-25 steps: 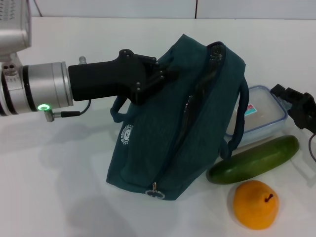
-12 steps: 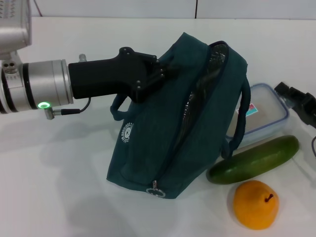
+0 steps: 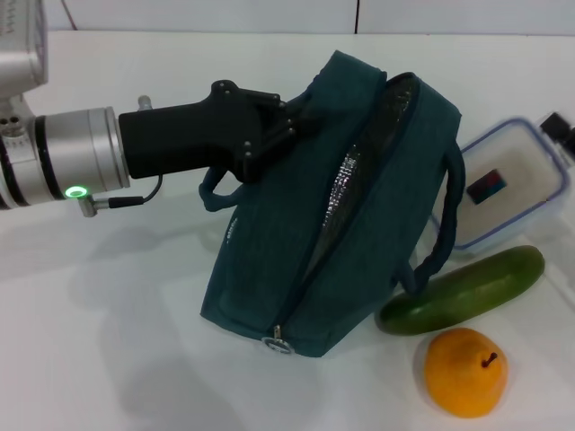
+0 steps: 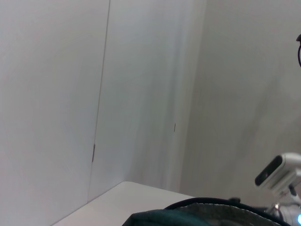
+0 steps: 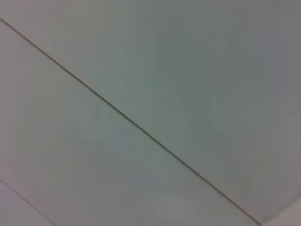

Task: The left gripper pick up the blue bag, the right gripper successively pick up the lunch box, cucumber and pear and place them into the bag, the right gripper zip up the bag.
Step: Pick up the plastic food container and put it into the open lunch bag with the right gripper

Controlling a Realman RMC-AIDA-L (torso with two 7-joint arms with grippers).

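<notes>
Since 0.5 s ago we see the lunch box [image 3: 508, 184] lifted and tilted beside the bag [image 3: 332, 215]; right gripper [image 3: 559, 130] at its far edge, grip unclear. Left gripper [image 3: 289, 126] stays clamped on the bag top. Cucumber [image 3: 463, 292] and pear [image 3: 464, 372] lie on the table [image 3: 117, 341].

No readable text anywhere; only an illegible red-and-blue label [image 3: 486, 187] inside the lunch box [image 3: 530, 162].

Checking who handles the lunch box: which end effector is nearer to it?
Right. The right end effector touches the lunch box's far corner; the left end effector grips the blue bag beside it.
</notes>
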